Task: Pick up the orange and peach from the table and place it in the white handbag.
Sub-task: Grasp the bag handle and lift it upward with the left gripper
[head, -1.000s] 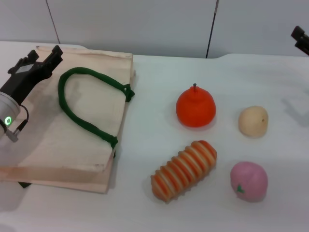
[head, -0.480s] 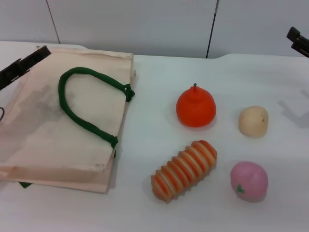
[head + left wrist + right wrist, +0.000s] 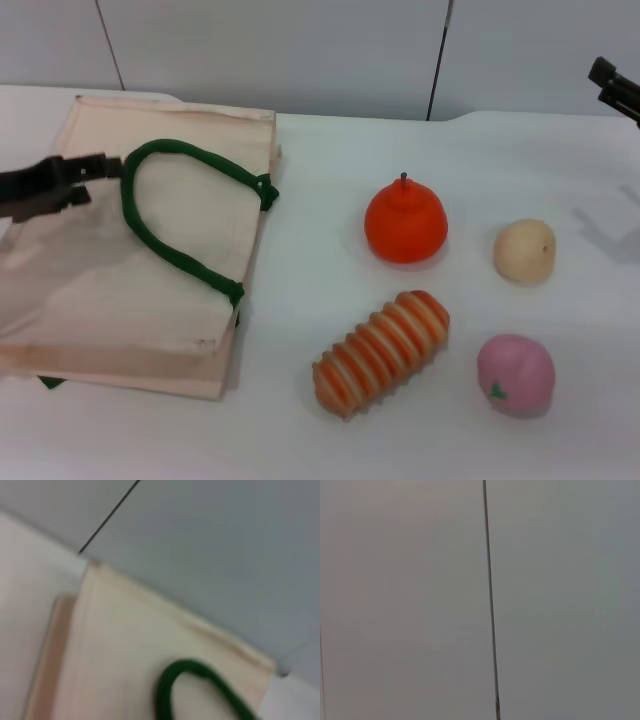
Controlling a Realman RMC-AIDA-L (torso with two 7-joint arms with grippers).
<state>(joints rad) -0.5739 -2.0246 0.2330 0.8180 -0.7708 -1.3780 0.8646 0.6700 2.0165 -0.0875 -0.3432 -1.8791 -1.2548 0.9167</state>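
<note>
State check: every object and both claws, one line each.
white handbag: lying flat on the table, green handle resting on top.
orange: upright on the table, untouched.
peach: on the table, untouched.
beige-yellow fruit: on the table, untouched.
ribbed orange-and-cream item: lying on its side.
left claw: over the handbag, beside the handle, holding nothing.
right claw: at the far right edge, away from the fruit.

Looking down from the head; left wrist close at ten o'clock, sharing the white handbag [image 3: 150,250]; right wrist facing wall.

Right gripper [image 3: 612,82] edge-cropped, jaws indiscernible
</note>
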